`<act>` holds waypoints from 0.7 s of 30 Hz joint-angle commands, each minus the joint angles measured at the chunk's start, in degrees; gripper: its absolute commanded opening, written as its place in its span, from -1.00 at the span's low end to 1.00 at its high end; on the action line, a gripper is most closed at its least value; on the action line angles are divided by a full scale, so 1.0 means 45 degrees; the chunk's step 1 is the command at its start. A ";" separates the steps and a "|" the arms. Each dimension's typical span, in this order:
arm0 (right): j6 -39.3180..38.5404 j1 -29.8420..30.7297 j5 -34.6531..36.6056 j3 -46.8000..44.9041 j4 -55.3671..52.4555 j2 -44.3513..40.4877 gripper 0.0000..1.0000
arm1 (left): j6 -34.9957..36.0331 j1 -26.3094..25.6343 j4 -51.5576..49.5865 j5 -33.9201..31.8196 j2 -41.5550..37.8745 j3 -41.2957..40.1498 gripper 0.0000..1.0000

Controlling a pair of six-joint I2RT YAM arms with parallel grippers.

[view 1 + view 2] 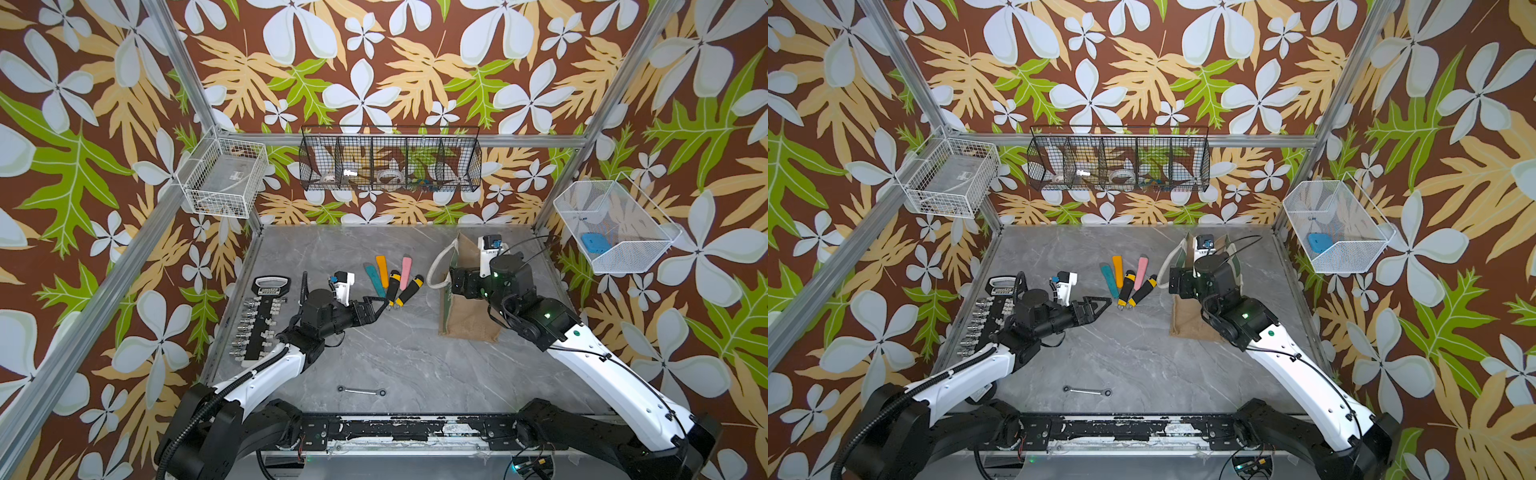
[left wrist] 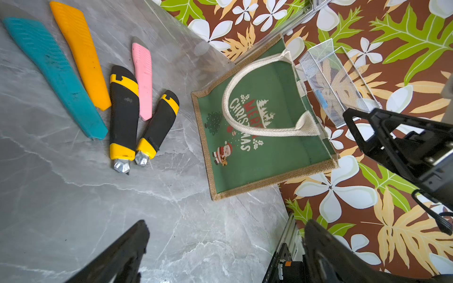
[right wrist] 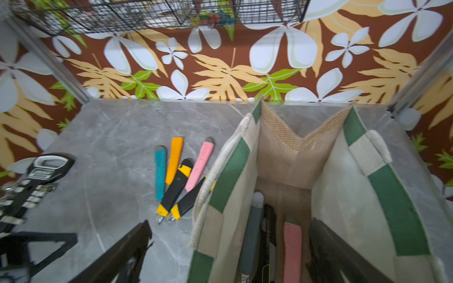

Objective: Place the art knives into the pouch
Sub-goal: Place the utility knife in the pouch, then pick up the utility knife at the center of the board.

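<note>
The pouch (image 1: 469, 320) (image 1: 1185, 322) stands open at the table's right, its green Christmas panel (image 2: 264, 152) facing left. Inside it lie a grey art knife (image 3: 251, 232), a black one (image 3: 268, 227) and a pink one (image 3: 291, 250). My right gripper (image 1: 457, 284) (image 3: 231, 226) hangs open over the pouch's mouth, one finger inside and one outside its left wall, holding nothing. Several art knives lie fanned mid-table: teal (image 1: 374, 278), orange (image 1: 382, 270), pink (image 1: 405, 272) and two black-and-yellow (image 2: 123, 115). My left gripper (image 1: 380, 307) (image 2: 228, 227) is open and empty, just short of the black-and-yellow knives' blade ends.
A socket set on a black rail (image 1: 262, 320) lies along the table's left edge. A small wrench (image 1: 361, 390) sits near the front. Wire baskets hang on the walls: white at the left (image 1: 224, 178), black at the back (image 1: 390, 160), white mesh at the right (image 1: 615, 228).
</note>
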 commanded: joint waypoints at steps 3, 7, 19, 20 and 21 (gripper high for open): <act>0.0239 0.0012 -0.1949 -0.0223 0.0394 -0.0515 0.99 | 0.0380 0.0003 0.0512 0.0027 0.0842 0.0612 0.92; 0.0345 0.0012 -0.2423 -0.0589 0.0440 -0.0810 0.99 | 0.0619 0.0003 0.0448 0.0202 0.2247 0.1569 0.72; 0.0665 0.0012 -0.3268 -0.2109 0.0577 -0.1981 0.96 | 0.0917 0.0003 -0.0103 0.0438 0.6569 0.4708 0.36; 0.0718 0.0014 -0.3334 -0.2276 0.0631 -0.2089 0.95 | 0.0916 0.0003 -0.0214 0.0425 0.6825 0.4945 0.35; 0.0784 0.0012 -0.3391 -0.2461 0.0708 -0.2202 0.95 | 0.0926 0.0003 -0.0312 0.0417 0.7124 0.5199 0.33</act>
